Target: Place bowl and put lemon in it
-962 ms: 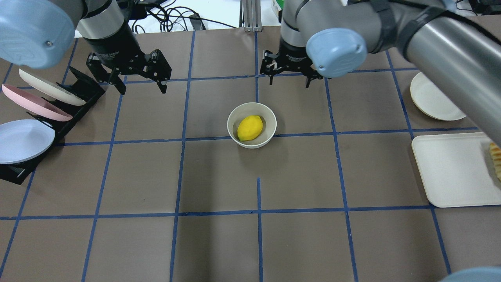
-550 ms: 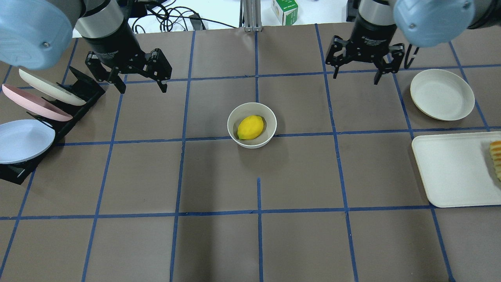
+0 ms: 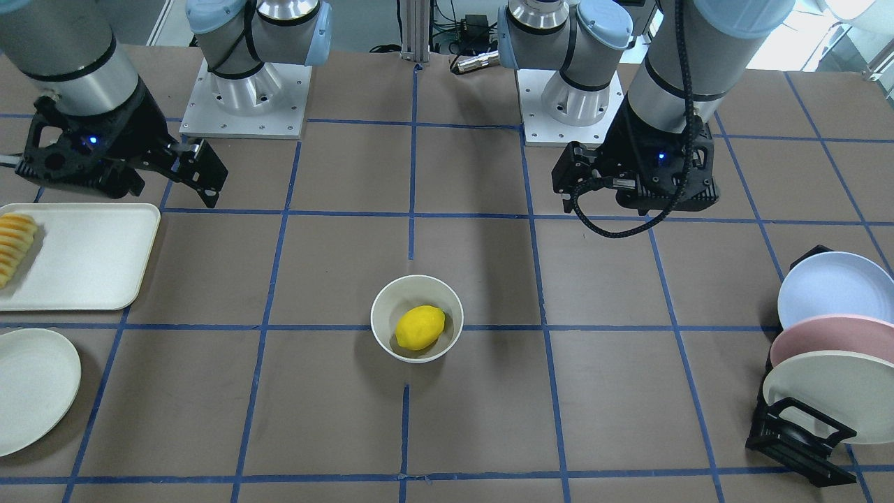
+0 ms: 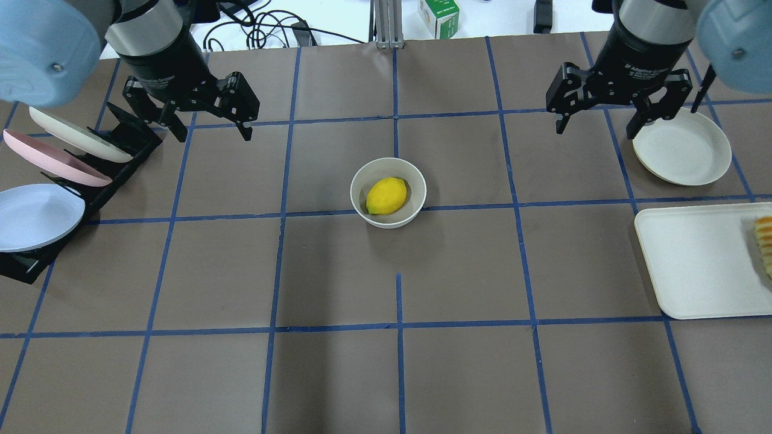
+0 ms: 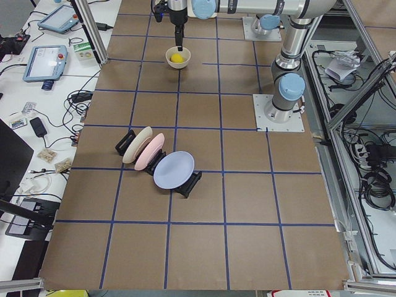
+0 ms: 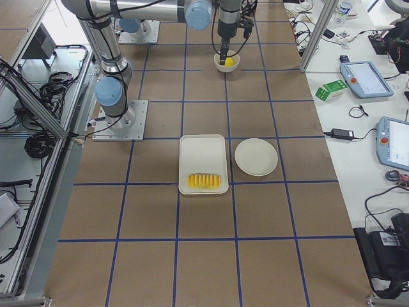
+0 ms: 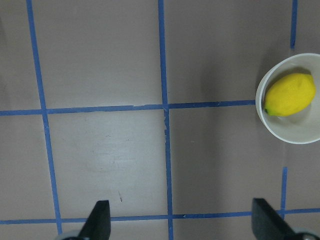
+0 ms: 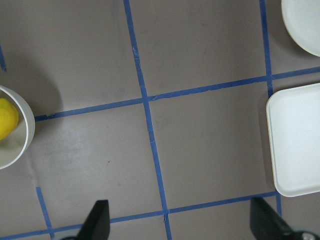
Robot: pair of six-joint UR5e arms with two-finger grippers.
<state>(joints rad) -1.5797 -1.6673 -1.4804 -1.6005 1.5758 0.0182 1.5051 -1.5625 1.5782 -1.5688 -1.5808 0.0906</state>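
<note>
lemon [image 6: 228,63] in bowl [image 6: 234,64] | plate [image 6: 255,157] beside tray [image 6: 203,152] | slices [image 6: 204,181] on tray

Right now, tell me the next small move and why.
Probably just draw the left pincer and right pincer back to rest: both hang open and empty, well apart from the upright bowl, and the lemon lies inside it, so the job looks done.

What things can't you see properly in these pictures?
Lemon: right wrist view, mostly cut off by the left edge.
Sliced food: overhead view, cut off by the right edge.
Plate: right wrist view, cut off by the top right corner.
Bowl: side views, too small for detail.
</note>
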